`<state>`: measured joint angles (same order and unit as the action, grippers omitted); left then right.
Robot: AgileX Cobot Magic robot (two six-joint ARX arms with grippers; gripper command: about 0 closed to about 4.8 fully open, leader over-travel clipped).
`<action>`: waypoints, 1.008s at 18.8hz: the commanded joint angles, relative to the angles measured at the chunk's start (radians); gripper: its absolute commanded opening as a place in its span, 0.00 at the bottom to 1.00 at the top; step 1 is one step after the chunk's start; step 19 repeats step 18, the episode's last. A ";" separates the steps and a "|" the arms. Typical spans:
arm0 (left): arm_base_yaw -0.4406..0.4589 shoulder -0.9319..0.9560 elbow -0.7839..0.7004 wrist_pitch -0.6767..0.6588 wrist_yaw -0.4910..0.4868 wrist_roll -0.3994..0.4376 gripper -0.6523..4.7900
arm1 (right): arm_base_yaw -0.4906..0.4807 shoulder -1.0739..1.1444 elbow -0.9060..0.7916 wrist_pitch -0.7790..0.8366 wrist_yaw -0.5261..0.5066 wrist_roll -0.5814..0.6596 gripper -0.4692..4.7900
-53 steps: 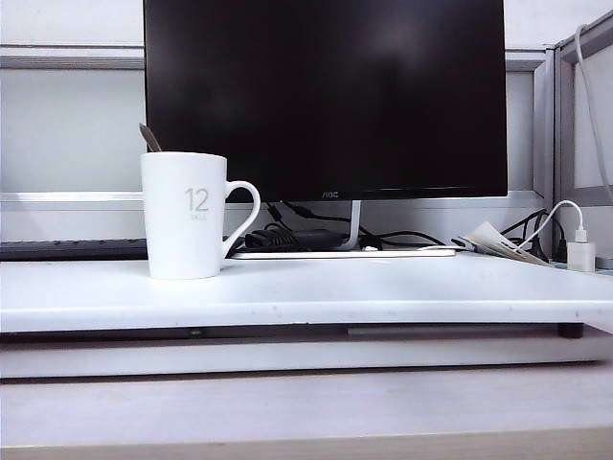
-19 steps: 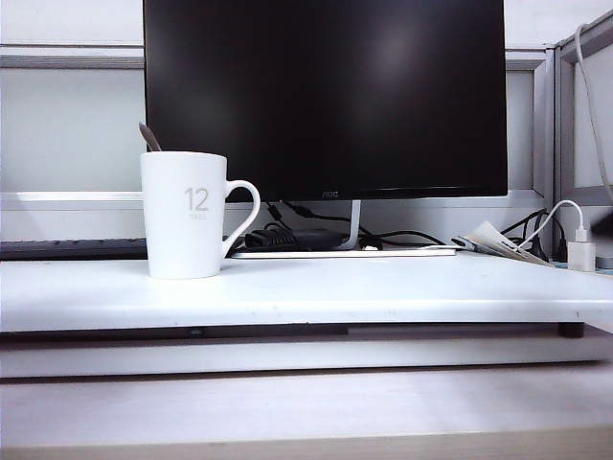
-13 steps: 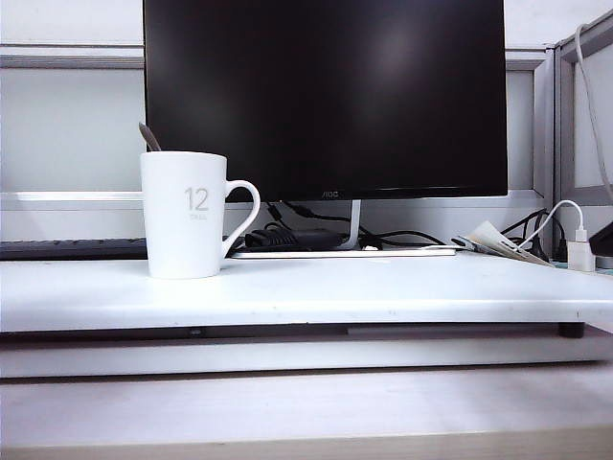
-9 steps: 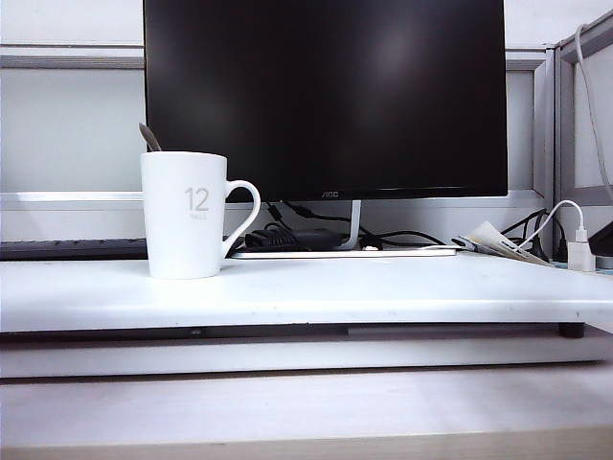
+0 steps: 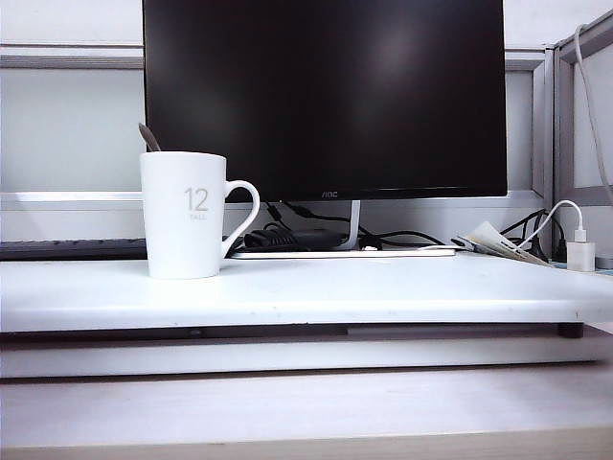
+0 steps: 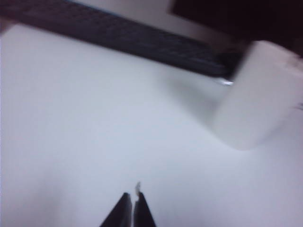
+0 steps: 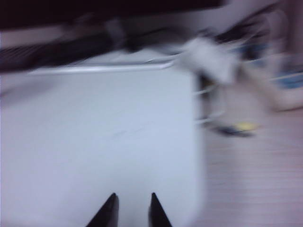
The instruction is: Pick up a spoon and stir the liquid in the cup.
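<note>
So the left gripper (image 6: 133, 198) has its two dark fingertips close together, just a narrow gap, and something thin is probably pinched between them. It's hanging over bare white desk (image 5: 306, 292) as far as I can tell. The right gripper (image 7: 133, 201) is different: its tips stand a little apart with a small gap of white surface showing between them, and that gap is empty. It sits over the white top near its edge, with a blurry mess of cables and a white plug off beyond that edge.

The cup (image 5: 184, 216) is standing upright on the left part of the desk in the exterior view, loop handle pointing toward the monitor (image 5: 324, 96) side, grey "12 TALL" print facing the camera. The spoon (image 5: 149, 137) is standing in it, only the thin handle end poking above the rim, leaning to the left. In the left wrist view the cup (image 6: 258, 94) shows up as a blurred white shape well away from the nearly closed tips, next to the dark keyboard (image 6: 118, 35). Can't make out the spoon in that shot. The right wrist view doesn't show the cup at all.

Neither arm shows up in the exterior view. Both wrist shots are smeared, and both grippers look down at the desk at a slant
</note>
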<state>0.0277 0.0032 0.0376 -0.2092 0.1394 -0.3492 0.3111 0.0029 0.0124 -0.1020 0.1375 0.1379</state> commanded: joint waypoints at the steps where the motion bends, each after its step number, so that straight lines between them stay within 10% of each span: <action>1: -0.001 0.000 -0.028 0.056 -0.030 0.002 0.17 | -0.088 0.000 -0.004 0.026 0.002 0.000 0.26; 19: 0.004 0.000 -0.028 0.047 -0.031 0.002 0.17 | -0.243 0.000 -0.004 0.033 -0.027 0.000 0.26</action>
